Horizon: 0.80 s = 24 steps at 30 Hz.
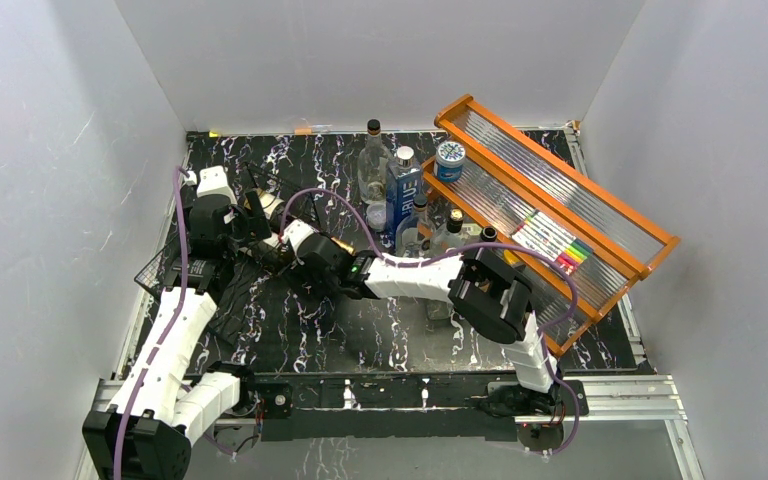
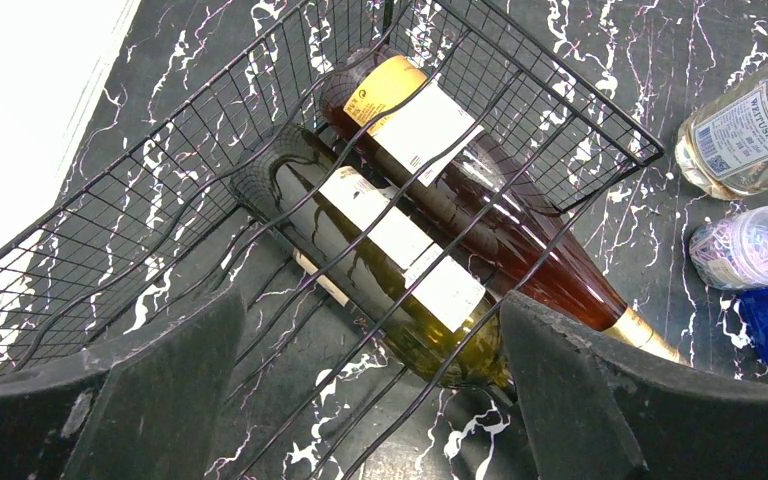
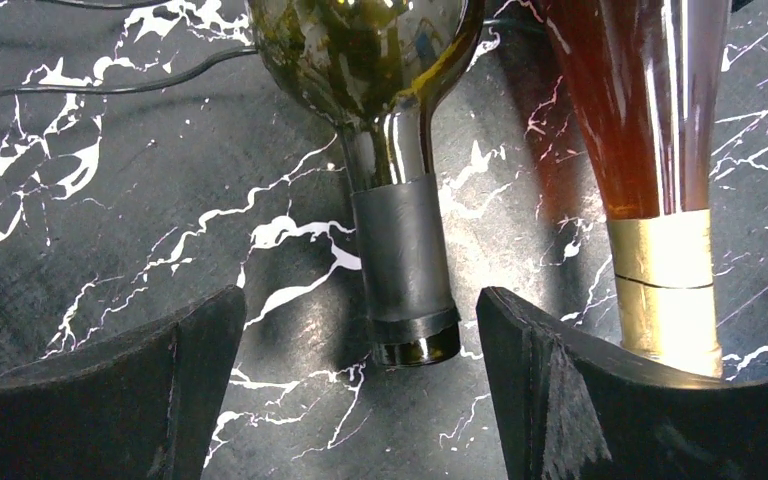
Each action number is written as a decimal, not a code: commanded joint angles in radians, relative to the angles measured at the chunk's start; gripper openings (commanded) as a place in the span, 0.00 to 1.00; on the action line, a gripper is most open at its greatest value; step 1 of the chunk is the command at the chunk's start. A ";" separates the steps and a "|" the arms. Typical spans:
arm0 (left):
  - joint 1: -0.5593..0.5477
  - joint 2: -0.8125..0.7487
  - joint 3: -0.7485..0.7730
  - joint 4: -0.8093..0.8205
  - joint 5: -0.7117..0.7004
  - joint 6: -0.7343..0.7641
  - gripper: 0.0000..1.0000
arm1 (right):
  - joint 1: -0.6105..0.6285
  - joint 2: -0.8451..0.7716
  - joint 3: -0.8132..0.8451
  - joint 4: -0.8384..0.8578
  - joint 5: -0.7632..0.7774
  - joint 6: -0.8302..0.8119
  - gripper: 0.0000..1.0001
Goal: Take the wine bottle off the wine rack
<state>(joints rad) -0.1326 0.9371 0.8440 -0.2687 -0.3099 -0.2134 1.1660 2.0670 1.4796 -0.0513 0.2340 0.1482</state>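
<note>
The wine rack is a low black wire frame at the table's left. Two bottles lie in it side by side. One is a dark green wine bottle with white labels; the other is an amber bottle with a gold-foil neck. My left gripper is open above the rack, near the bottles' base ends. My right gripper is open at the green bottle's black-capped neck; the neck tip sits between the fingers, touching neither. In the top view the left gripper and right gripper meet at the rack.
An orange wood-framed shelf with ribbed clear panels and markers stands at the back right. Clear bottles, a blue bottle and a can cluster at the back middle. A clear bottle and a plastic cup lie right of the rack.
</note>
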 commanded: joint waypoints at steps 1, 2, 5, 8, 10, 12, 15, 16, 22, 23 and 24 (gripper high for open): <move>0.005 -0.013 -0.003 0.011 -0.005 -0.006 0.98 | -0.031 -0.018 0.028 0.087 0.009 -0.010 0.96; 0.005 -0.014 -0.003 0.011 -0.005 -0.006 0.98 | -0.040 -0.011 0.024 0.099 -0.001 -0.002 0.95; 0.005 -0.013 -0.004 0.012 -0.004 -0.007 0.98 | -0.058 0.008 0.044 0.103 -0.038 0.009 0.91; 0.005 -0.013 -0.004 0.011 -0.002 -0.008 0.98 | -0.058 0.027 0.068 0.112 -0.062 0.003 0.85; 0.005 -0.014 -0.004 0.012 0.000 -0.007 0.98 | -0.059 0.046 0.088 0.108 -0.076 0.001 0.83; 0.005 -0.011 -0.005 0.011 -0.001 -0.008 0.98 | -0.059 0.068 0.111 0.098 -0.093 0.001 0.81; 0.005 -0.013 -0.005 0.011 0.000 -0.007 0.98 | -0.060 0.081 0.120 0.105 -0.122 0.002 0.76; 0.005 -0.013 -0.005 0.011 -0.001 -0.007 0.98 | -0.059 0.084 0.122 0.108 -0.128 0.002 0.74; 0.005 -0.012 -0.005 0.011 0.002 -0.007 0.98 | -0.059 0.078 0.113 0.095 -0.141 0.015 0.58; 0.005 -0.012 -0.005 0.011 0.002 -0.009 0.98 | -0.059 0.070 0.110 0.089 -0.141 0.016 0.55; 0.005 -0.011 -0.004 0.011 0.002 -0.009 0.98 | -0.059 0.059 0.104 0.084 -0.142 0.017 0.52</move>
<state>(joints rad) -0.1326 0.9371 0.8440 -0.2687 -0.3088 -0.2199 1.1065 2.1563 1.5513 0.0078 0.1085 0.1555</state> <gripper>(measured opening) 0.982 0.568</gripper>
